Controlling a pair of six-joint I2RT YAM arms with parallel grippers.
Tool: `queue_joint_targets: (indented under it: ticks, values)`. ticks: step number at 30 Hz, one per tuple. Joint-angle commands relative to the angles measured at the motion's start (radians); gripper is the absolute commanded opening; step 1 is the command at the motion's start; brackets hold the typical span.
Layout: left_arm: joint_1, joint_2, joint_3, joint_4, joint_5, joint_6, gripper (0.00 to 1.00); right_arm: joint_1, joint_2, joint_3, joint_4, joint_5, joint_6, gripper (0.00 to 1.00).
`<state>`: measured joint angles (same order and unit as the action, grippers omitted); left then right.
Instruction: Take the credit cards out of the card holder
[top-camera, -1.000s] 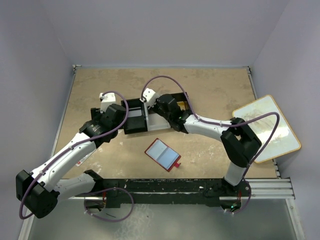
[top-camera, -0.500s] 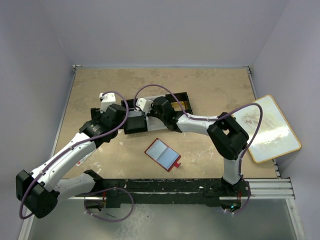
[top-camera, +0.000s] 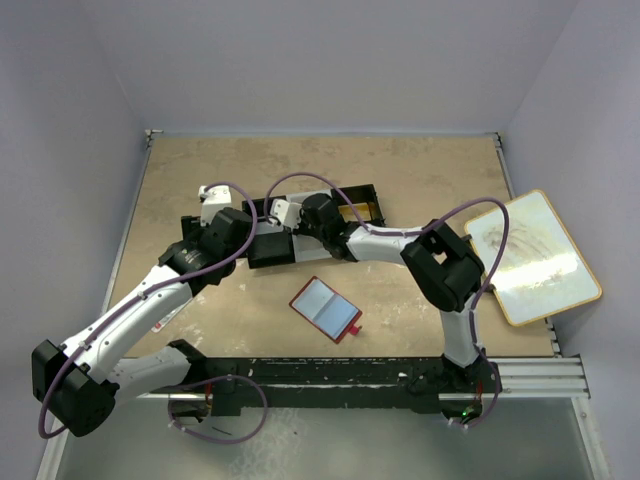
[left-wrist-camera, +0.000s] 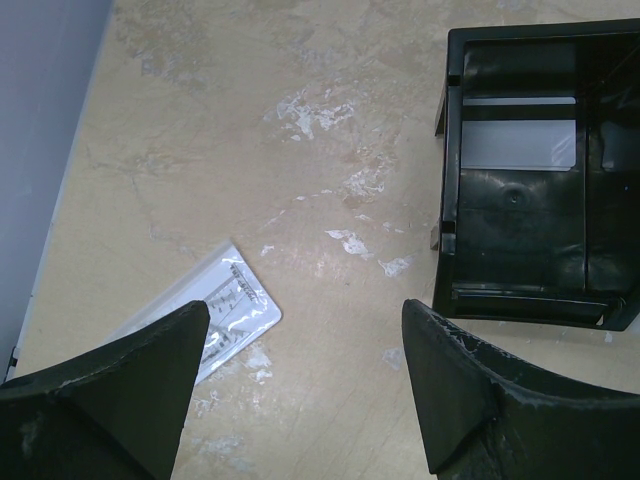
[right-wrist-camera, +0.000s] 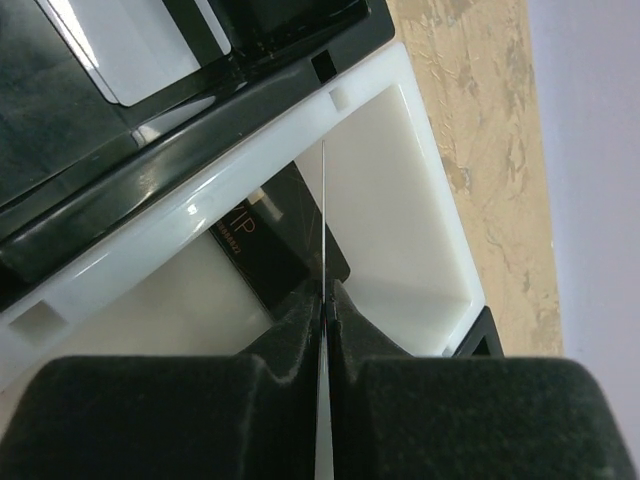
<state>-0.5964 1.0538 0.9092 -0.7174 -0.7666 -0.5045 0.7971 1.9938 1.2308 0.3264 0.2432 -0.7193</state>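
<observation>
Swinging further left than a second ago, the right gripper (right-wrist-camera: 323, 305) is clenched on a thin credit card (right-wrist-camera: 323, 200), edge-on above the white compartment of the tray (right-wrist-camera: 430, 180). The left gripper (left-wrist-camera: 300, 385) hangs released at the tray's 9 o'clock, and the red card holder (top-camera: 326, 308) lies open at its 6 o'clock.

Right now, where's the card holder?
Top view: the card holder lies open and flat on the table, roughly mid-width. It sits just nearer the robot than the tray and is apart from it.
</observation>
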Motion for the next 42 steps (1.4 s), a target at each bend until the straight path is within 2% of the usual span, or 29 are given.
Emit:
queue_joint_targets:
  ticks: [1,8,11,12,23,27,31,36,38,40,42]
  values:
    - [0.004,-0.008,0.007,0.018,-0.022,-0.002,0.75,-0.016,0.006,0.058,-0.006,-0.019,-0.006,0.06]
    - [0.003,-0.009,0.007,0.018,-0.025,-0.001,0.75,-0.024,0.042,0.079,-0.041,-0.028,0.0,0.1]
    - [0.003,-0.009,0.007,0.018,-0.025,-0.001,0.75,-0.028,0.041,0.083,-0.065,-0.062,0.015,0.22]
    - [0.003,-0.008,0.008,0.018,-0.025,-0.002,0.75,-0.029,0.04,0.086,-0.072,-0.071,0.019,0.23]
    - [0.003,-0.007,0.007,0.018,-0.024,-0.001,0.75,-0.036,0.013,0.093,-0.099,-0.077,0.058,0.25]
    - [0.003,-0.01,0.008,0.018,-0.025,-0.001,0.75,-0.04,-0.04,0.082,-0.061,-0.052,0.122,0.26]
    - [0.003,-0.013,0.007,0.018,-0.024,0.0,0.75,-0.04,-0.171,0.049,-0.007,-0.054,0.259,0.27]
    - [0.003,-0.017,0.009,0.018,-0.02,0.0,0.75,-0.039,-0.352,-0.03,0.042,0.036,0.468,0.28]
    - [0.003,-0.02,0.009,0.018,-0.014,0.001,0.75,-0.041,-0.411,-0.071,0.016,0.069,0.577,0.29]
    - [0.003,-0.023,0.008,0.019,-0.009,0.001,0.75,-0.041,-0.466,-0.112,-0.039,0.1,0.714,0.36]
    - [0.003,-0.024,0.008,0.021,-0.002,0.003,0.75,-0.041,-0.508,-0.155,-0.095,0.104,0.853,0.38]
